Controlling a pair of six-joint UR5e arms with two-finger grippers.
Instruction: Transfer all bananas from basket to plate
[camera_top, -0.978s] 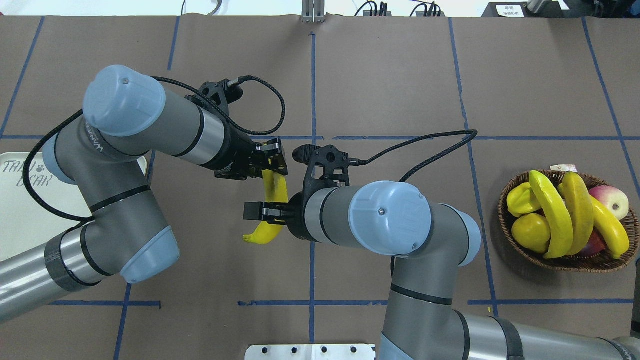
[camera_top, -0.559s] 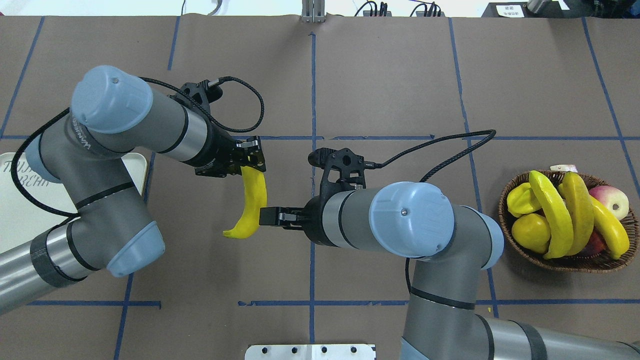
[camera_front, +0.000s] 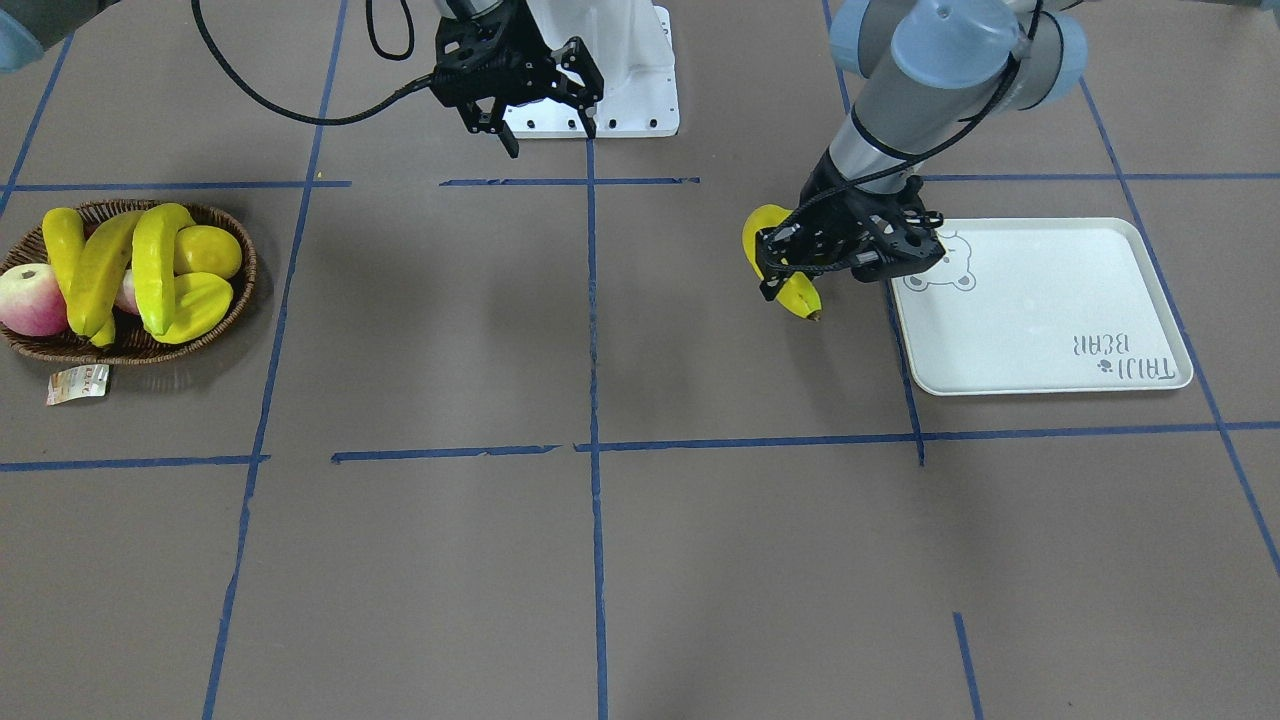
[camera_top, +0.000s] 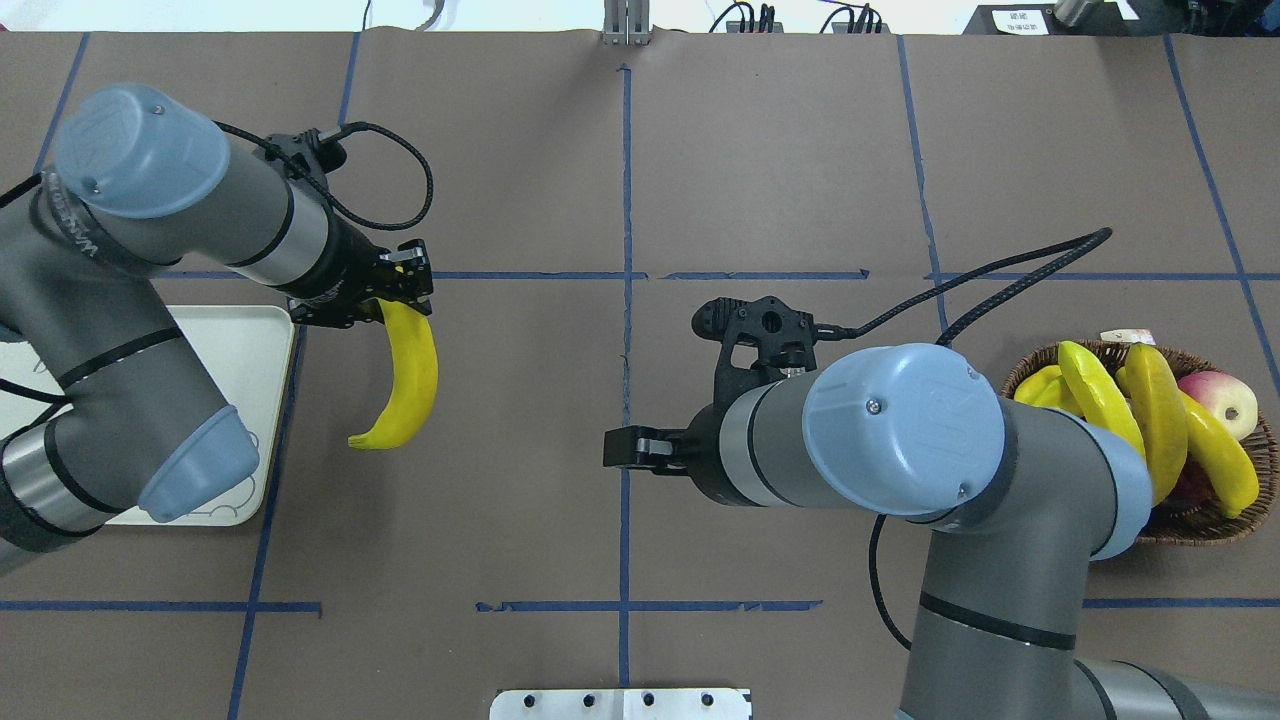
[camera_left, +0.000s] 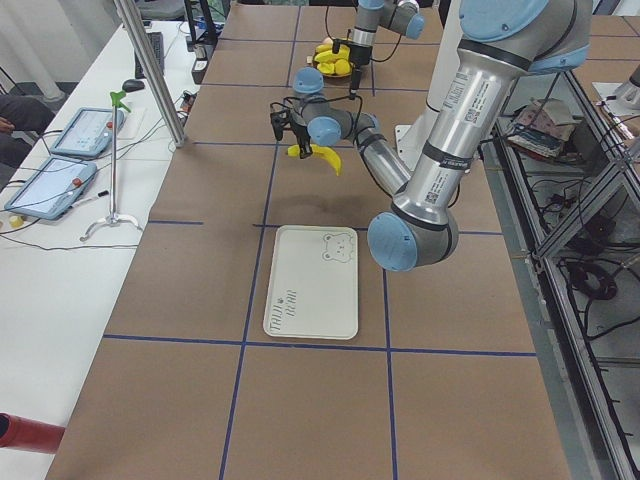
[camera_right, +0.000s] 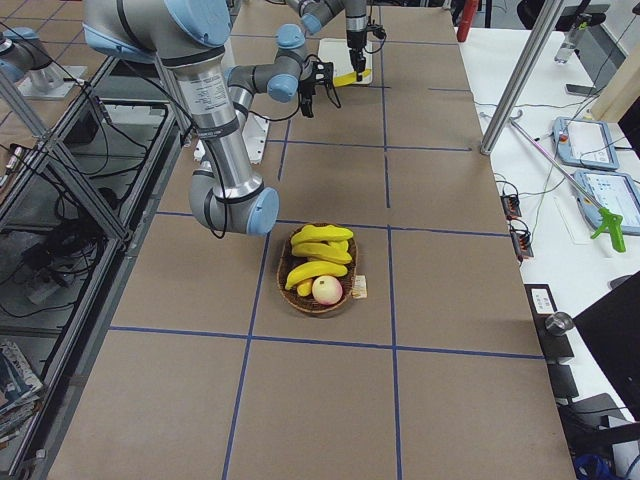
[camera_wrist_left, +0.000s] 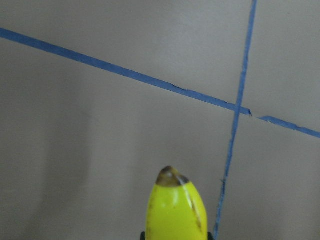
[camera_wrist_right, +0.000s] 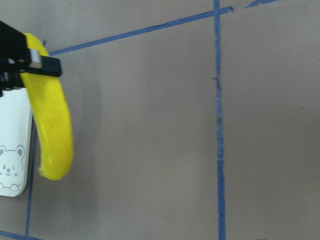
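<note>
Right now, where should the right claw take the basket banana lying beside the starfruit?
Grip the banana at mid-length, coming straight down from above, with the right claw closing across its narrow width. It lies topmost in the basket with its middle exposed. Its ends sit close to the rim, so they are probably harder to reach.

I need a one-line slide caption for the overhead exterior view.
Left gripper holds a banana beside the plate; three bananas lie in the basket.

Brown taped table (camera_top: 760, 150), basket (camera_front: 130, 352), plate (camera_front: 1030, 320)
</note>
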